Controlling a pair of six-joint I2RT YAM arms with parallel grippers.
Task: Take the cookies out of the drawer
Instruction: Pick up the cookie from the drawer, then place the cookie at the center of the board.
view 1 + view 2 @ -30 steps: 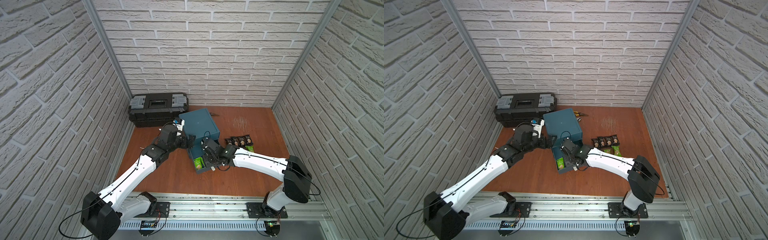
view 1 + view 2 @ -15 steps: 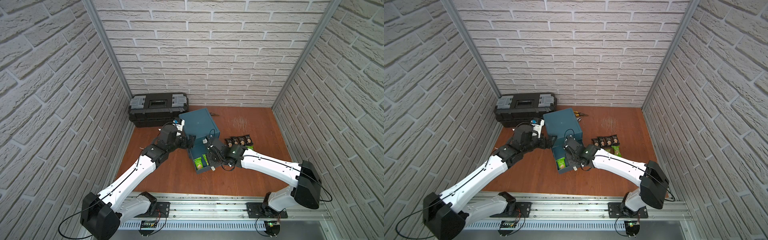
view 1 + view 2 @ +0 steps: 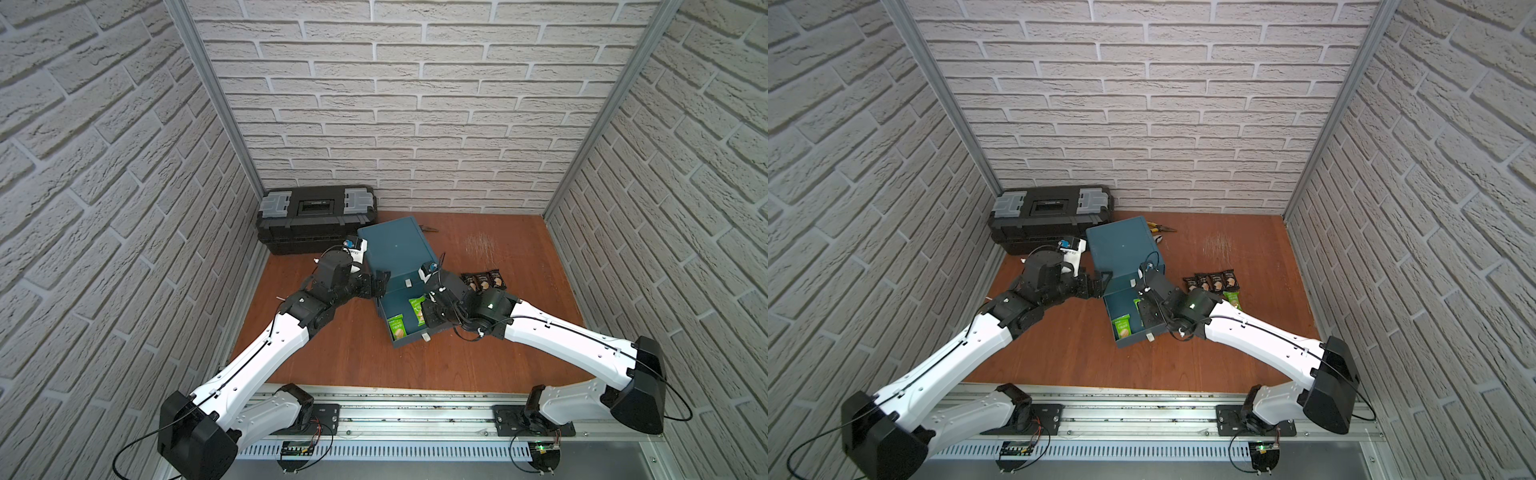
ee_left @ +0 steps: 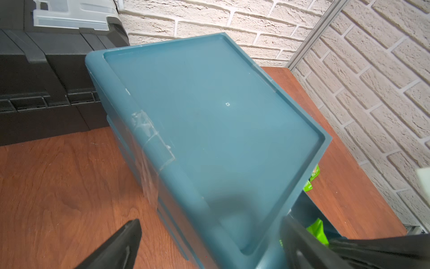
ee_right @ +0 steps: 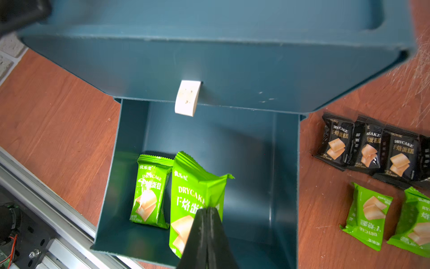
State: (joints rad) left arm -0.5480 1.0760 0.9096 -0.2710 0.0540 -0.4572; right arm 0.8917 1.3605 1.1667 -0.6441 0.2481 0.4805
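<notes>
Clamped tight on a green cookie packet (image 5: 195, 200), the right end effector (image 5: 207, 216) holds the wrapper tilted above the floor of the open drawer (image 5: 286, 186), its two dark fingers pressed together over the packet's edge. A second green packet (image 5: 149, 191) lies flat on the drawer bottom just beside it, close to the drawer's front wall; both show in a top view (image 3: 397, 327). Outside the drawer, on the wooden worktop (image 3: 332, 357), two more green packets (image 5: 367, 216) lie next to each other, with a row of black packets (image 5: 370, 149) just beyond them. Across the blue cabinet (image 3: 392, 249), the left end effector (image 3: 380, 282) stands with its jaws spread, one finger (image 4: 116, 246) low beside the cabinet's side wall and the other at its front corner, apparently not squeezing it. Farther back, a black toolbox (image 3: 318, 216) sits against the brick wall, and pliers (image 3: 1158, 226) lie behind the cabinet.
</notes>
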